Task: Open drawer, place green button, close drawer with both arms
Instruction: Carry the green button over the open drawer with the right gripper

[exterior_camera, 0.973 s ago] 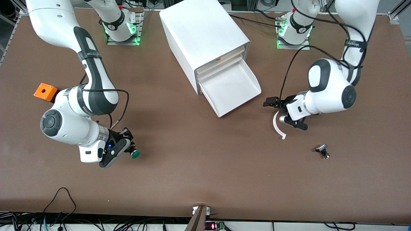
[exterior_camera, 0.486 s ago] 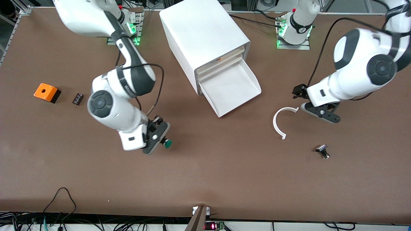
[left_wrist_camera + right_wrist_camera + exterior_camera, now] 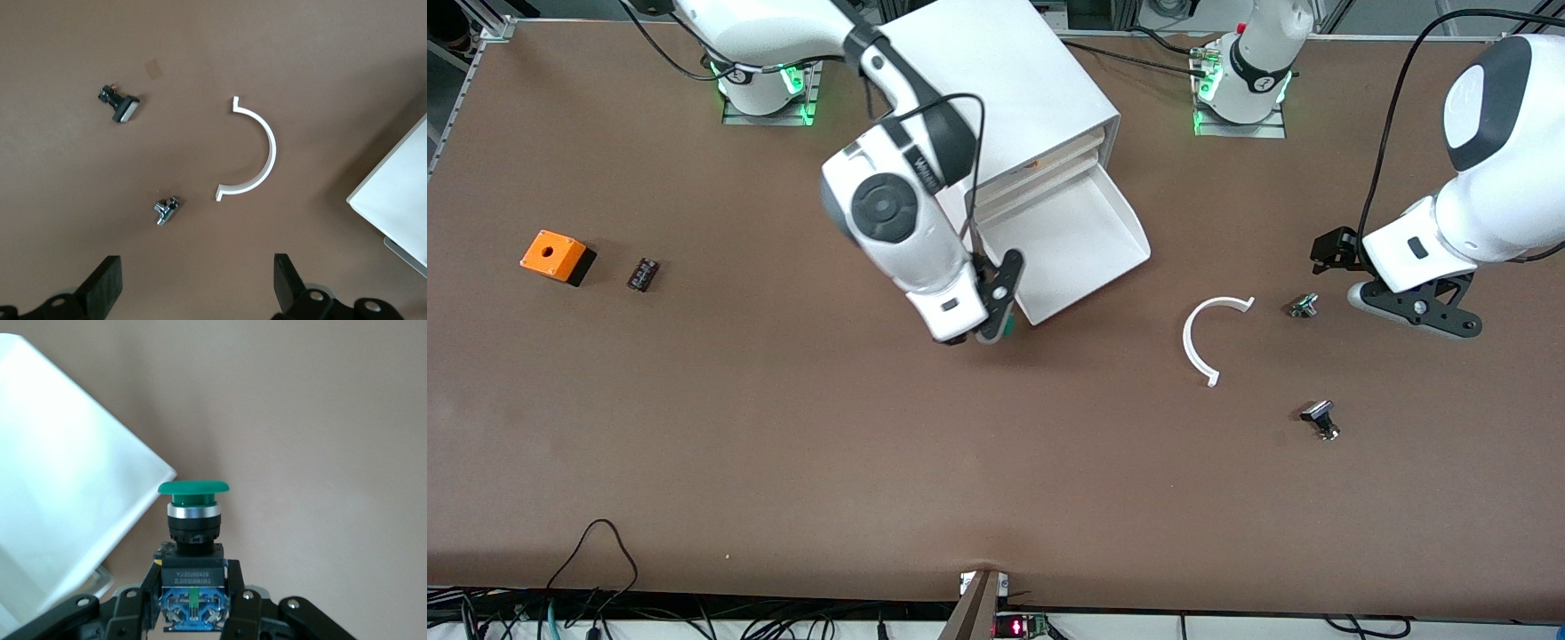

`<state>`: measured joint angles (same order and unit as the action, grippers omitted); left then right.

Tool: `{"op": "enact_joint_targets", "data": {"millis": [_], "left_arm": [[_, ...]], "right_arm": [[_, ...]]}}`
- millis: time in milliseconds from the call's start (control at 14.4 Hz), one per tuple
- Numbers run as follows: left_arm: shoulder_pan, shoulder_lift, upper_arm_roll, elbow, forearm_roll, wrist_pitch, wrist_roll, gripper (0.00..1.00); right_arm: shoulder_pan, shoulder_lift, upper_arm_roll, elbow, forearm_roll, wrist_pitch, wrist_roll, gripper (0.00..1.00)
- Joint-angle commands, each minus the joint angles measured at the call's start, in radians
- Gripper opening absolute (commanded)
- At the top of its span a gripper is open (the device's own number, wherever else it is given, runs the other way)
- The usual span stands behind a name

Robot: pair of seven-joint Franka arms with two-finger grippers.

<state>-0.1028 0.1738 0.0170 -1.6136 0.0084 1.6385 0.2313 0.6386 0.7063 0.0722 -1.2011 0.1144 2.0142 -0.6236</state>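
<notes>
Front view: our right pincer (image 3: 994, 322), clamping the green-capped dark-bodied button (image 3: 1005, 331), has swung up to the open white bottom drawer (image 3: 1069, 244)'s front corner; left pincer (image 3: 1405, 307), spread wide, has backed off, waiting.

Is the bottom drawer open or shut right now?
Open: the drawer sticks out of the cabinet, its white inside showing with nothing in it.

A white curved strip (image 3: 1202, 336) lies on the table (image 3: 783, 462); a black-capped button (image 3: 1319, 418) and a small metal part (image 3: 1303, 306) lie near it, an orange box (image 3: 551, 254) well apart.
</notes>
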Motion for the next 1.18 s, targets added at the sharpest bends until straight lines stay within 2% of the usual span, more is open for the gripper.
{"op": "enact_joint_targets", "data": {"millis": [0, 486, 834, 1112], "left_arm": [[-0.009, 0.009, -0.003, 0.032, 0.016, -0.034, -0.107, 1.0], [-0.001, 0.032, -0.003, 0.064, 0.002, -0.068, -0.191, 1.0], [0.0, 0.03, -0.003, 0.061, 0.002, -0.074, -0.25, 1.0], [0.003, 0.033, -0.003, 0.063, 0.007, -0.072, -0.245, 1.0]], "right_arm": [[0.045, 0.027, -0.003, 0.031, -0.01, 0.035, -0.04, 0.25], [0.164, 0.064, 0.0, 0.031, -0.015, 0.136, -0.182, 0.26], [0.204, 0.07, 0.0, 0.002, -0.156, 0.124, -0.223, 0.26], [0.211, 0.085, 0.0, -0.035, -0.164, 0.13, -0.291, 0.26]]}}
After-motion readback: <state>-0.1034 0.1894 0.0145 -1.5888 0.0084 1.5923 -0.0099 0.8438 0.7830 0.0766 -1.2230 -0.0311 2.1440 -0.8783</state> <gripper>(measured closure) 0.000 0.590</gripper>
